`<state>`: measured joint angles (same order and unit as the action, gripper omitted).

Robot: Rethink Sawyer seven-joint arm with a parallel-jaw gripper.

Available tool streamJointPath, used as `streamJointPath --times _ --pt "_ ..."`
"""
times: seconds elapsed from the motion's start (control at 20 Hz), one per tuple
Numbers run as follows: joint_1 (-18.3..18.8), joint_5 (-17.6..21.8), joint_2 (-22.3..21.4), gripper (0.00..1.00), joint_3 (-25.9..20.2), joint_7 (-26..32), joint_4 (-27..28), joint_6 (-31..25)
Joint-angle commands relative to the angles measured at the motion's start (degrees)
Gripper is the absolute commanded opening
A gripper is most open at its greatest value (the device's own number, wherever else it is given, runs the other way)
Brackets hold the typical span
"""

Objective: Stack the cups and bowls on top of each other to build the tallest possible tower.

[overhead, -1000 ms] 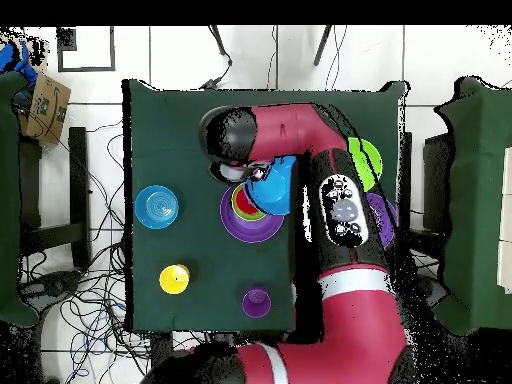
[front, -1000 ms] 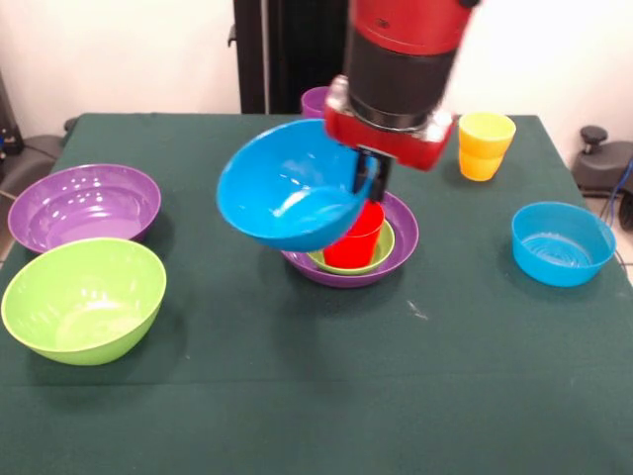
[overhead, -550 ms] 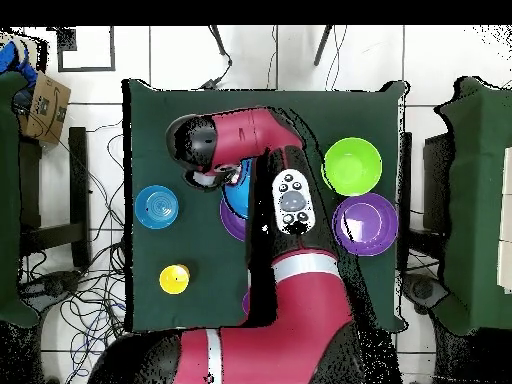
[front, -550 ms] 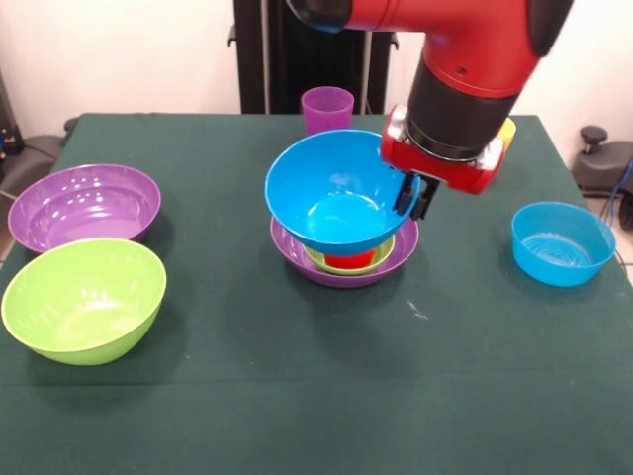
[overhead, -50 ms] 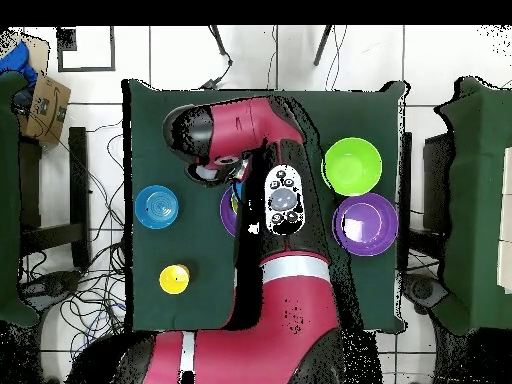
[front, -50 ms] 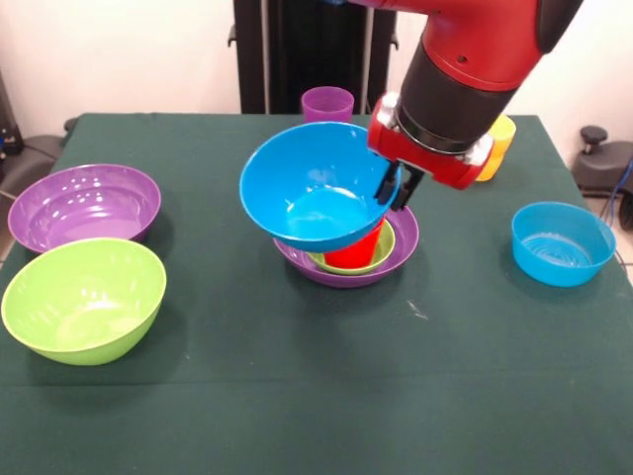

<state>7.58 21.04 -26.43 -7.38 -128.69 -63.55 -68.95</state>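
Red arm (front, -50 ms: 475,40); black wrist band

Front camera above the table (front, -50 ms: 297,396), slanting down, facing the robot, overhead camera high, straight down, both sharing the tabletop

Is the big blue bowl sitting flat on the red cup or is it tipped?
Tipped. The big blue bowl leans toward the camera, showing its inside, with the gripper pinching its rim above the red cup.

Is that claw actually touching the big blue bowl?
Touching. In the front view the claw is pinched over the right rim of the big blue bowl, one dark finger inside and one outside, holding it tilted above the red cup.
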Motion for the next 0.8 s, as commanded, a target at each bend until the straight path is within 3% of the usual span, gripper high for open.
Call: streamJointPath --times 0.05,0.4,0.8 --pt "-0.73 -0.8 1.27 0.0 1.02 -5.44 5.51 -7.02" --pt "-0.62 -4.99 2.74 0.0 0.91 -12.2 -3.48 8.79" --pt "-2.57 -9.16 2.27 0.0 4.53 -16.95 -8.48 19.3"
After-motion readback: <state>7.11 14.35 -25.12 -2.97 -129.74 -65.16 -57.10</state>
